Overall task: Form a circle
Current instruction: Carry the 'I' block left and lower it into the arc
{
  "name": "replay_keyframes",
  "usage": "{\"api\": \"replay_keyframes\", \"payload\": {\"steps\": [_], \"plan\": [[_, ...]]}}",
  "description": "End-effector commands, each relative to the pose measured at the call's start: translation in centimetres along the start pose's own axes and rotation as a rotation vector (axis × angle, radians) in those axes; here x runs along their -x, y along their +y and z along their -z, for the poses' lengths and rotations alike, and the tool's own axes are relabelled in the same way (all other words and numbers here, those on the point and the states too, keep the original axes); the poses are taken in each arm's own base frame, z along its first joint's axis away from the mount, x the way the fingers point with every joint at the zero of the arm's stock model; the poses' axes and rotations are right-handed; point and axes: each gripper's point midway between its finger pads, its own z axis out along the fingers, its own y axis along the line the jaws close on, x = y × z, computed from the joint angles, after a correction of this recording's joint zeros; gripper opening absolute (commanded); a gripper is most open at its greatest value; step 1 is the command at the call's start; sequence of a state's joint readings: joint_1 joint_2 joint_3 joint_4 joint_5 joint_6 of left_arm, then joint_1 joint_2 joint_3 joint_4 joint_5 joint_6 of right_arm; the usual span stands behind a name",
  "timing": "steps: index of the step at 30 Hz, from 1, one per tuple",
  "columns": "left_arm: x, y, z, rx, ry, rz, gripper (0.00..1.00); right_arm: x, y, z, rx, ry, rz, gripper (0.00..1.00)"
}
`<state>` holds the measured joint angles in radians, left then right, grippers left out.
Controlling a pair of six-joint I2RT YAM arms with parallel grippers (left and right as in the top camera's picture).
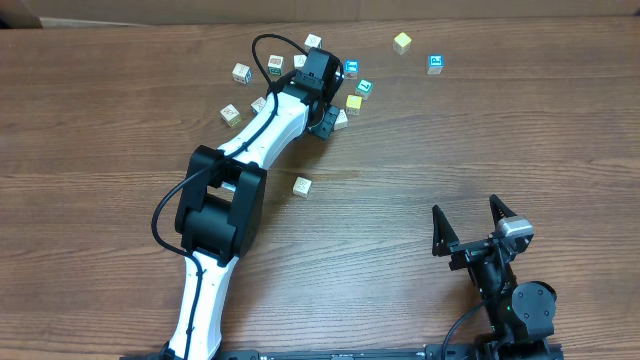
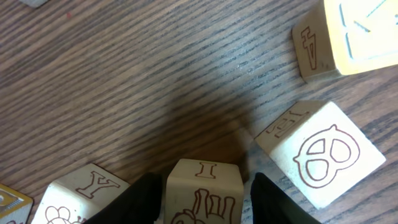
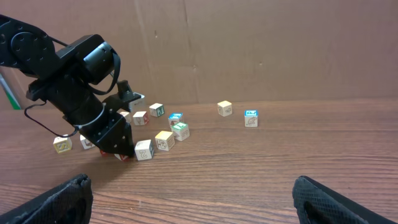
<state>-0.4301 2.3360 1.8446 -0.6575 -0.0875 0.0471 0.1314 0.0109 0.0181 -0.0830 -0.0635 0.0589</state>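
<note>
Left gripper [image 2: 202, 196] straddles the I-block [image 2: 204, 180] — clamped or not, we cannot tell. Our circle [image 1: 353, 102] is only a loose far-side cluster; sliding may knock the neighbouring pretzel block [image 2: 320, 155].

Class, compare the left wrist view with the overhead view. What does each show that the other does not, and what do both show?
Only the left wrist view shows the printed detail: a block marked I between the fingers of the left gripper, a pretzel block beside it, and a Y block.

Only the overhead view shows the open right gripper, a lone block mid-table, and a yellow block and a blue block set apart.

Both show the wooden table and the cluster of blocks around the left gripper.
</note>
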Motion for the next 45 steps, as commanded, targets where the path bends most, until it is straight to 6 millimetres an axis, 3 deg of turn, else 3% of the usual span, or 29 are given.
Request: {"api": "replay_keyframes", "payload": {"steps": [1,13,17,28,33,38,41,45], "plan": [[0.4,0.5,0.1,0.012,-0.008,0.005,0.40,-0.2,-0.1,0.0,0.000,-0.001,0.004,1.00],[1.1,0.6,1.1,0.012,-0.004,0.005,0.40,-0.2,-0.1,0.0,0.000,-0.001,0.004,1.00],[0.9,0.6,1.1,0.010,0.004,0.007,0.33,-0.2,-0.1,0.0,0.000,-0.001,0.004,1.00],[0.6,0.6,1.9,0.010,0.024,0.005,0.26,-0.2,-0.1,0.0,0.000,-0.001,0.004,1.00],[2.2,1.0,5.4,0.013,-0.033,0.011,0.23,-0.2,-0.1,0.0,0.000,-0.001,0.004,1.00],[3.2,1.6,11.2,0.013,-0.087,0.055,0.22,-0.2,-0.1,0.0,0.000,-0.001,0.004,1.00],[2.2,1.8,14.6,0.013,-0.071,0.067,0.22,-0.2,-0.1,0.0,0.000,-0.001,0.004,1.00],[-0.7,2.1,18.0,0.020,0.016,0.081,0.19,-0.2,-0.1,0.0,0.000,-0.001,0.004,1.00]]}}
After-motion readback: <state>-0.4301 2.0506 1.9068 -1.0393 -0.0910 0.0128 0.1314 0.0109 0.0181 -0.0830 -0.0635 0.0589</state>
